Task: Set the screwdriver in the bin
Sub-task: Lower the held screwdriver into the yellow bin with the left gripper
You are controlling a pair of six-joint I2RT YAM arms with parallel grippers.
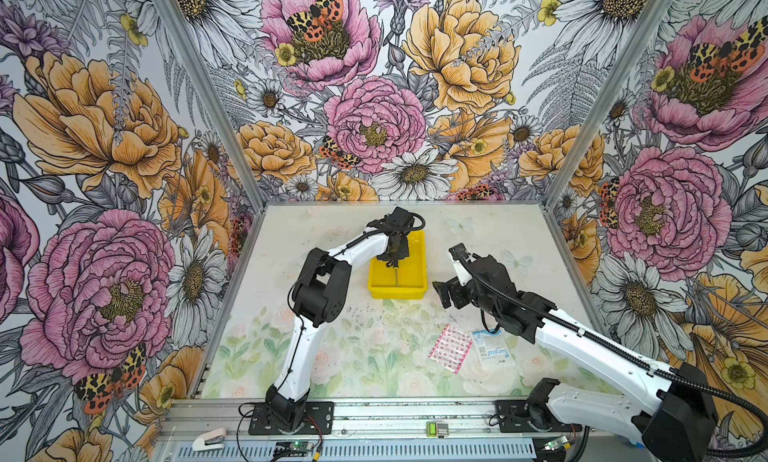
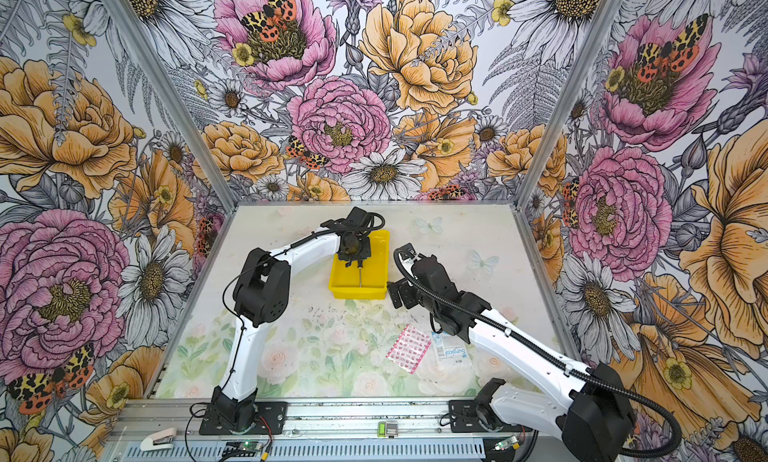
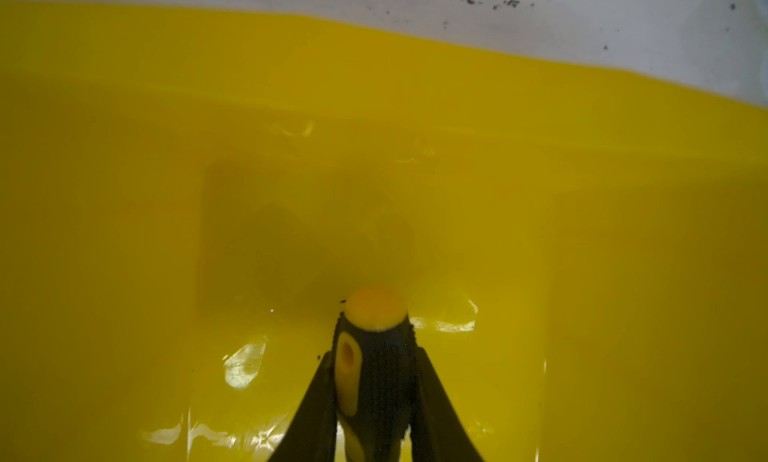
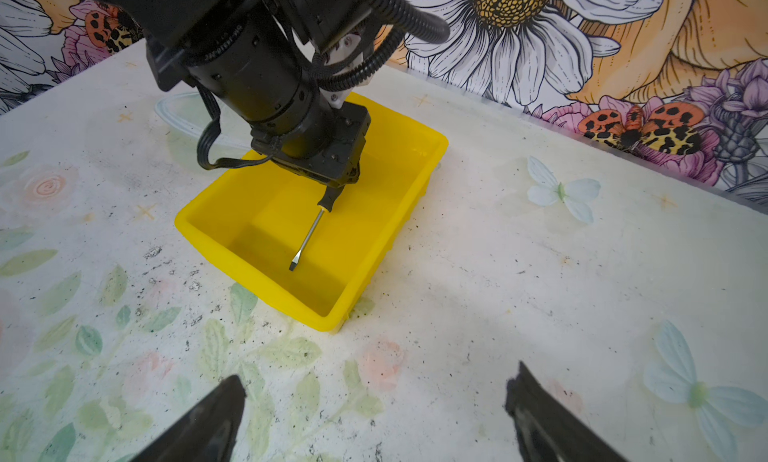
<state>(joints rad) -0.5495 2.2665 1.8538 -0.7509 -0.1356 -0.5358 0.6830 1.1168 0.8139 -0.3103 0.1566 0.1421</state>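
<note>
The left fingers (image 3: 311,410) are clamped tight on the black-and-yellow handle of the screwdriver (image 3: 374,368), holding it inside the walls of the bin (image 4: 365,239). Its long axis runs along the bin's length: the handle sits in the fingers over the middle and the shaft slants down toward the near short wall. The tip is low over the floor; whether it touches I cannot tell. The whole tool seems to lie within the rim, so the release should need only the fingers parting. The right fingers (image 4: 208,422) stand wide apart and empty over the counter (image 4: 519,273), just beside the bin and farther from the tool.
</note>
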